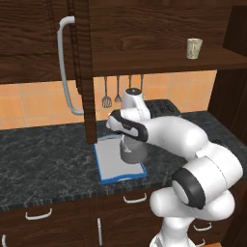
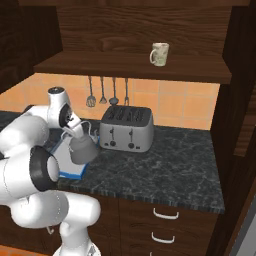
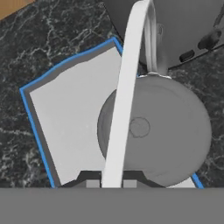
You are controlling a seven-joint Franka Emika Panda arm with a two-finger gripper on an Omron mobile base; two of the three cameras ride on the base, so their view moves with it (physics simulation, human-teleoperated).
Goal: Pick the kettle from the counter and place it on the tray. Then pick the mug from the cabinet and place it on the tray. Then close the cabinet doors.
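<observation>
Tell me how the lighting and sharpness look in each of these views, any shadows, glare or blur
Left base view: flat, even light, no glare; the tray looks sharp. Right base view: the cabinet goes very dark, the mug stays clear. Hand view: the kettle and its handle look soft and enlarged, close to the lens.

Squat dark-grey metal kettle (image 2: 82,149) over the blue-rimmed grey tray (image 2: 70,171), silver four-slot toaster (image 2: 126,129) beside, cream speckled mug (image 2: 159,54) on the cabinet shelf (image 2: 135,67)
</observation>
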